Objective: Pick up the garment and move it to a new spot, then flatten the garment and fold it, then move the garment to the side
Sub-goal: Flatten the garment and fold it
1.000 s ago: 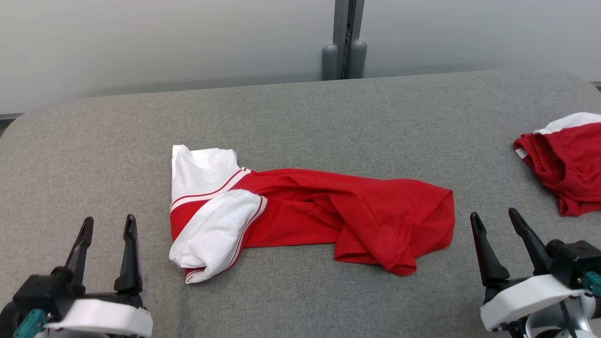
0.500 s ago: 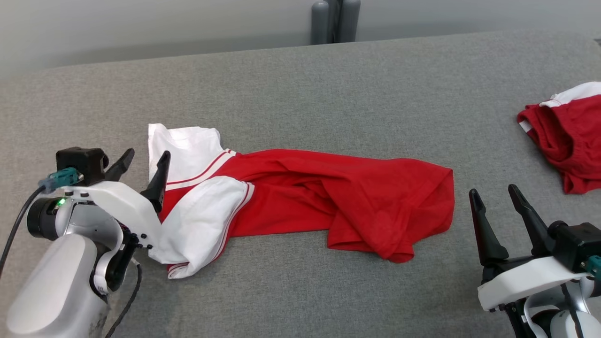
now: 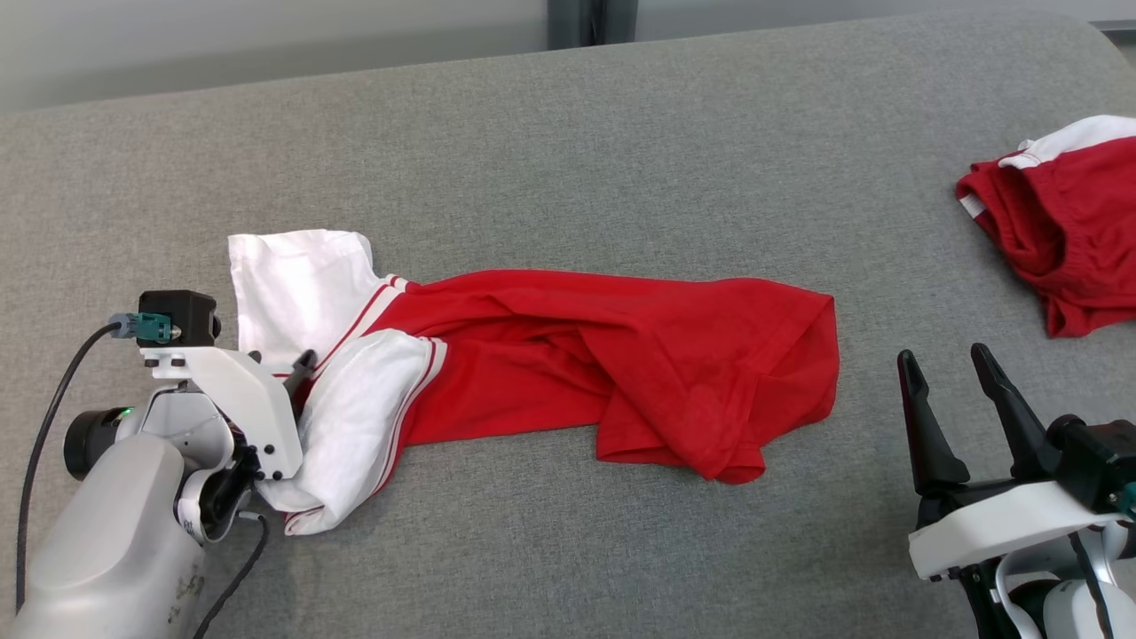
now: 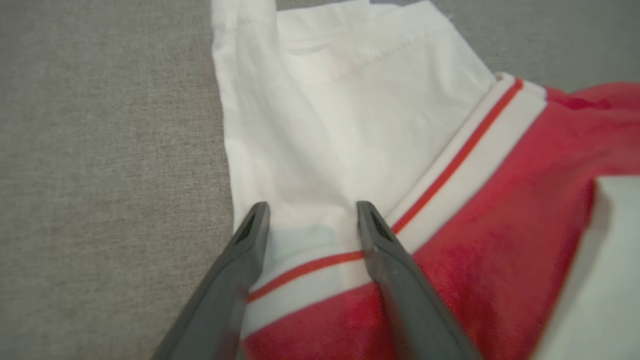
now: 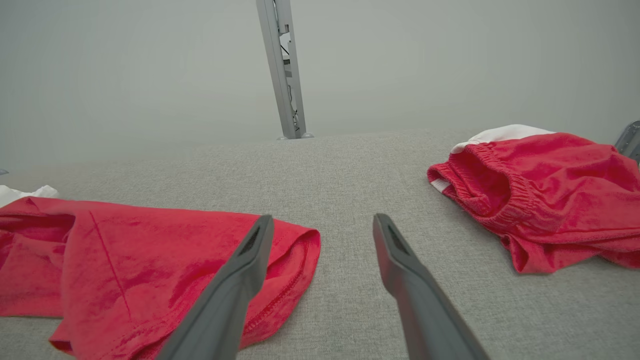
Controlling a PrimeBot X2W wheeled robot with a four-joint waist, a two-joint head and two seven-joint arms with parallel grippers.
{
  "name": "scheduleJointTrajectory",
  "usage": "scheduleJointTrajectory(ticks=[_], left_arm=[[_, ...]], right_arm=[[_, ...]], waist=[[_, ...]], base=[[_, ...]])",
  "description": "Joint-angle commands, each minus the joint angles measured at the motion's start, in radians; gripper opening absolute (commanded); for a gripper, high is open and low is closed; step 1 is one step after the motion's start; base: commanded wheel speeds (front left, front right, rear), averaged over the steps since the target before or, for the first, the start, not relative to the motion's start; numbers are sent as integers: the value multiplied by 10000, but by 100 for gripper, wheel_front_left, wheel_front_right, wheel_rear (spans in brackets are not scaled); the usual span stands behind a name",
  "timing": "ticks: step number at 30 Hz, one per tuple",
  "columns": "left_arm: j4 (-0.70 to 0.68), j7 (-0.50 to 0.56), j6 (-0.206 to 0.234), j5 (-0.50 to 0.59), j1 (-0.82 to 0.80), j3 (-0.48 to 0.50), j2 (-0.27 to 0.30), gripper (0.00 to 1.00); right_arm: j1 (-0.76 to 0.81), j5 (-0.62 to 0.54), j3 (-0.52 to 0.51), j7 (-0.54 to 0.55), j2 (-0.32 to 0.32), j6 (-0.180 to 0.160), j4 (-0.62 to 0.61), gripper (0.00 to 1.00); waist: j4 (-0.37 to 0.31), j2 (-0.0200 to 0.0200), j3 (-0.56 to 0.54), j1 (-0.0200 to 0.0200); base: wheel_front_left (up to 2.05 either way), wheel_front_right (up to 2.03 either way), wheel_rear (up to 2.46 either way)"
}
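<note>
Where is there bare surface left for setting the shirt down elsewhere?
Free: the far strip of grey table behind the shirt; the gap between its hem and the red shorts; the near strip. Crowded: the left end, with the left gripper over the white sleeve.

garment (image 3: 550,355): soft matt cloth | table (image 3: 621,133): rough woven fabric

The right gripper (image 5: 322,220) is seen with fingers (image 5: 235,290) held apart over the grey counter (image 5: 350,165); the red garment (image 5: 125,260) is spread at lower left; red shorts (image 5: 550,200) are bunched at right.
</note>
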Motion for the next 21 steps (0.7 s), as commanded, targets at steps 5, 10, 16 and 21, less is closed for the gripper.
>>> scheduleJointTrajectory(ticks=[5,10,16,21], left_arm=[[163,-56,-113,316,41,-409,-18,0],[-264,-366,-134,569,640,-697,159,0],[-1328,-759,138,696,1812,-878,288,0],[-2998,-852,614,588,3386,-920,530,0]], right_arm=[[-167,51,-37,-68,-37,1,-25,100],[-78,52,-81,-47,-37,1,-73,100],[98,69,-204,17,-36,1,-104,100],[271,104,-418,127,-37,1,-216,100]], waist=[[120,-1,0,0],[202,-1,-63,0],[292,-1,-188,0],[499,-1,-239,0]], base=[[0,0,0],[0,0,0],[0,0,0],[0,0,0]])
